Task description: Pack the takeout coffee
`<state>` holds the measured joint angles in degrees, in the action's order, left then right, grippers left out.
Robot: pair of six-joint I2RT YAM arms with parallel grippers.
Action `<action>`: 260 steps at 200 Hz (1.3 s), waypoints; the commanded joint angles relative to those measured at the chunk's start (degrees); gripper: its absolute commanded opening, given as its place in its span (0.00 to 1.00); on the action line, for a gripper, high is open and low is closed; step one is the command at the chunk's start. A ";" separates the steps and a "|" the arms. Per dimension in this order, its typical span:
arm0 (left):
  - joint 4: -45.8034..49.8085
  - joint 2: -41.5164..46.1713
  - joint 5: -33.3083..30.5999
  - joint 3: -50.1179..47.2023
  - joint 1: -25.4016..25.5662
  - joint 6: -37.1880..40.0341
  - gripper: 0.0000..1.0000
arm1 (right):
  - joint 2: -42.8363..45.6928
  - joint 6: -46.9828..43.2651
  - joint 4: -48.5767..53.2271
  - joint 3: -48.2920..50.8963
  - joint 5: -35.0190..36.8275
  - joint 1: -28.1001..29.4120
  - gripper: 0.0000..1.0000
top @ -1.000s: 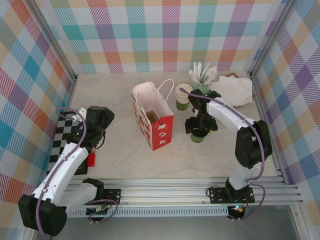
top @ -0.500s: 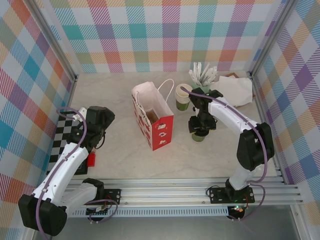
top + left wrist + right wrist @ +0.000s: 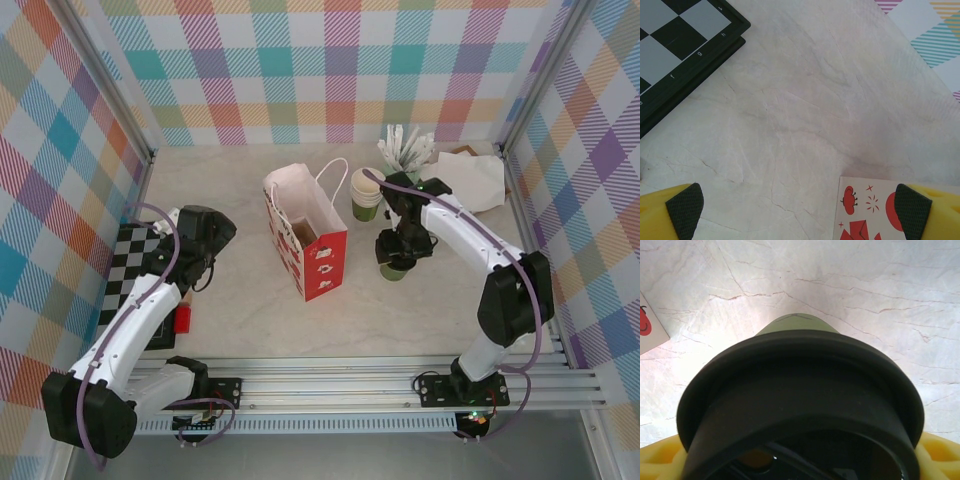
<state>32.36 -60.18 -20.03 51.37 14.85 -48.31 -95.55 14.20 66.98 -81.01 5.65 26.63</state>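
Right claw (image 3: 400,250) clamped on coffee (image 3: 393,271) lid (image 3: 795,385), right of bag (image 3: 322,262). Left claw (image 3: 799,207) wide open over surface (image 3: 805,100), near bag corner

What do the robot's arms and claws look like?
The left arm and right arm are white tubes with chunky black joints, and a thin purple cable loops along each. The left claw has yellow fingers with bumpy black pads. The right claw has yellow fingers too.
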 commanded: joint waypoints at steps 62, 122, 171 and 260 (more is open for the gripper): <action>-0.61 -0.16 0.24 0.99 -0.56 0.89 1.00 | -1.83 0.28 -1.20 3.48 -1.52 0.45 0.71; -0.33 0.13 0.22 0.96 -0.59 0.96 1.00 | -0.98 0.75 -1.78 3.76 -1.61 0.61 0.82; -0.39 0.13 0.30 0.70 -0.57 0.98 1.00 | -0.56 0.92 -1.68 3.42 -0.28 0.61 0.85; -1.74 0.08 2.01 1.11 -0.60 2.43 1.00 | 3.24 -0.78 1.01 0.63 2.21 0.64 0.67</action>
<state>32.45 -60.18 -19.68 51.37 14.85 -48.05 -96.33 14.33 65.69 -77.69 6.28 26.76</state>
